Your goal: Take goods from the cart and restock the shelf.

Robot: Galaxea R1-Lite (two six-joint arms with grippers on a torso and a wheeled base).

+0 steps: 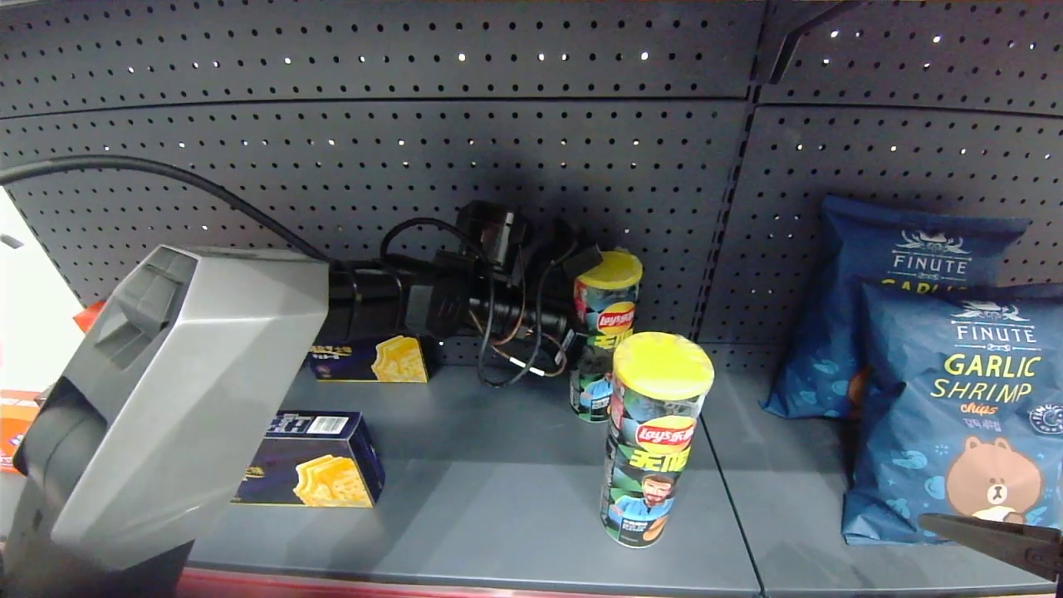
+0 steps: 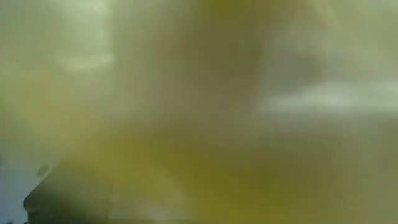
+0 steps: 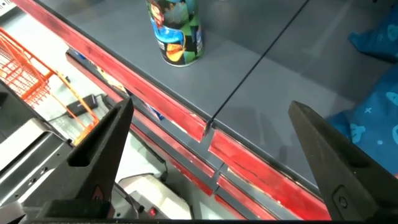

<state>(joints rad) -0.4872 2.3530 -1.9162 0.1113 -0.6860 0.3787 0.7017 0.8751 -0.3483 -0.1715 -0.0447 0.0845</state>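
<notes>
**Chip cans on the shelf, left arm at the rear one**

Chip cans with yellow lids stand upright on the grey shelf (image 1: 498, 482). The front chip can (image 1: 656, 440) is near the shelf's front edge, just left of a seam in the shelf boards. The rear chip can (image 1: 604, 332) stands behind it and a little to its left, apart from it, close to the pegboard (image 1: 415, 149).

The left gripper (image 1: 570, 282) sits against the rear chip can's left side with its cables (image 1: 507, 349) hanging beside it. Whether its fingers are closed on the can or loose I cannot tell, because the arm's bulk hides them and the left wrist view is only a yellow blur.

The right gripper (image 3: 211, 106) hovers right of the front chip can and nearer the robot, over the red strip (image 3: 249, 149) along the shelf's front edge. Its fingers (image 3: 329, 155) are spread wide and hold nothing. One fingertip also shows low in the head view (in front of the nearer bag).

Well left of the front chip can lie two dark blue boxes, the near box (image 1: 320, 461) level with it and the far box (image 1: 374, 359) farther back under the left arm. To the can's right, past the seam, two blue bags (image 1: 955, 415) lean one behind the other. An orange wire cart (image 3: 25, 68) stands below and left of the shelf edge.
</notes>
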